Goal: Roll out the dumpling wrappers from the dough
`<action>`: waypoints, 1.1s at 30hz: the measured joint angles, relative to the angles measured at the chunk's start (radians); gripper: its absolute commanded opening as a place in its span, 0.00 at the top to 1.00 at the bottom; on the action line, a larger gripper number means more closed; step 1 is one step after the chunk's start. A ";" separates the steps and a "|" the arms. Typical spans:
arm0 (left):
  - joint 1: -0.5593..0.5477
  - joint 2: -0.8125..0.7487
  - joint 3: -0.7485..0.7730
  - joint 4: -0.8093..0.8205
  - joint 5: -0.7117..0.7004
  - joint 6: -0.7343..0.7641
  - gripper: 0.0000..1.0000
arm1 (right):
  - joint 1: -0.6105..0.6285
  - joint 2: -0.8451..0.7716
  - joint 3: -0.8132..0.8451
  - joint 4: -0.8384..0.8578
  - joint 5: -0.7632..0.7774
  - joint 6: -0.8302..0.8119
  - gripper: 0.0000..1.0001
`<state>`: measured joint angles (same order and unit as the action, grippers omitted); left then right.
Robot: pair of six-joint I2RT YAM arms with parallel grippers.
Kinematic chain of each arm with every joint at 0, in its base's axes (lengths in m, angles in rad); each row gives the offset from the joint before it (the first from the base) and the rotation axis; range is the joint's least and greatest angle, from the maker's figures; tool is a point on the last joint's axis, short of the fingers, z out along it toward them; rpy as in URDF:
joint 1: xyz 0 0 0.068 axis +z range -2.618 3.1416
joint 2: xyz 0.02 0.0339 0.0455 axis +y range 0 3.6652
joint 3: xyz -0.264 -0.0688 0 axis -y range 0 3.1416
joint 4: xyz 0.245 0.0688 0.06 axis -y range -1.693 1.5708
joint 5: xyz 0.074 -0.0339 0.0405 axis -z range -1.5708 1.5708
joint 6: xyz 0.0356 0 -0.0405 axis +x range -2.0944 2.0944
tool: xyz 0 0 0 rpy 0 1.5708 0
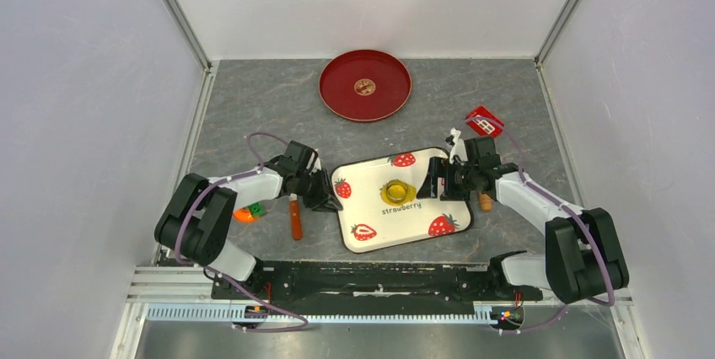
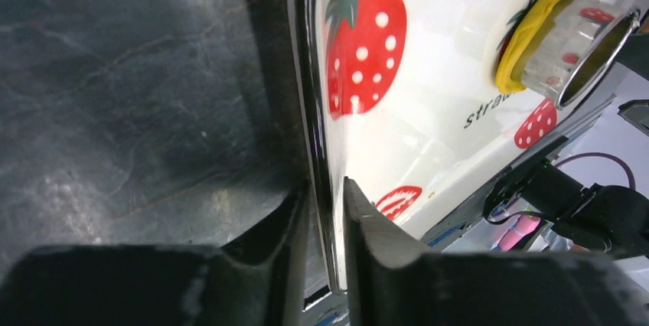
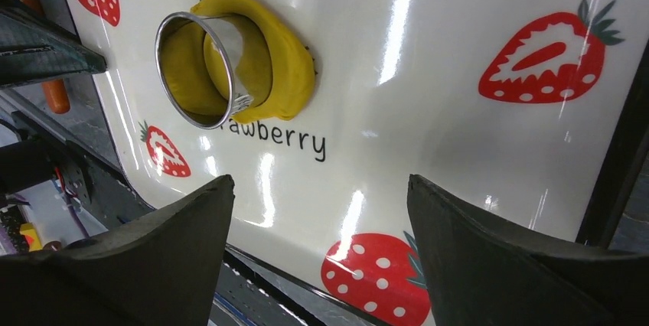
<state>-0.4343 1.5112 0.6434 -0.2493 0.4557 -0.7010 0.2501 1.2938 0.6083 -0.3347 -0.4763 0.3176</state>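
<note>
A flattened yellow dough (image 1: 396, 192) lies in the middle of the white strawberry tray (image 1: 426, 206), with a metal ring cutter (image 1: 395, 189) standing in it. The red plate (image 1: 341, 98) at the back is empty. My left gripper (image 1: 330, 195) is shut on the tray's left rim; the left wrist view shows its fingers (image 2: 360, 219) clamping the rim (image 2: 317, 150). My right gripper (image 1: 432, 180) is open and empty over the tray's right side (image 3: 321, 196), with the dough (image 3: 289, 66) and cutter (image 3: 191, 73) ahead of it.
An orange rolling pin (image 1: 295, 217) and an orange and green piece (image 1: 247, 213) lie left of the tray. A red and white tool (image 1: 484, 122) and a brown handle (image 1: 486, 202) lie by the right arm. White walls enclose the grey table.
</note>
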 measured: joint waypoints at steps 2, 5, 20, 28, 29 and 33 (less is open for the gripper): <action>0.000 0.018 0.002 0.018 0.005 0.001 0.89 | -0.016 0.008 -0.010 0.015 -0.014 0.004 0.19; 0.000 0.035 0.019 0.018 0.001 0.002 0.95 | -0.032 0.034 -0.015 0.031 -0.025 0.004 0.22; 0.000 0.100 0.090 0.024 -0.016 0.036 0.98 | -0.045 0.203 0.040 0.124 -0.064 0.000 0.56; 0.000 0.098 0.086 0.031 -0.014 0.036 0.98 | -0.045 0.272 0.072 0.160 -0.084 0.001 0.71; 0.000 0.098 0.085 0.032 -0.013 0.036 0.98 | -0.045 0.279 0.073 0.165 -0.089 0.001 0.72; 0.000 0.096 0.081 0.037 -0.011 0.036 0.98 | -0.040 0.311 0.082 0.181 -0.115 0.006 0.75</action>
<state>-0.4339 1.6073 0.7246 -0.2119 0.4442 -0.6647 0.2104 1.6043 0.6903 -0.1539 -0.5911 0.3237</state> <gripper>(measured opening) 0.096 0.261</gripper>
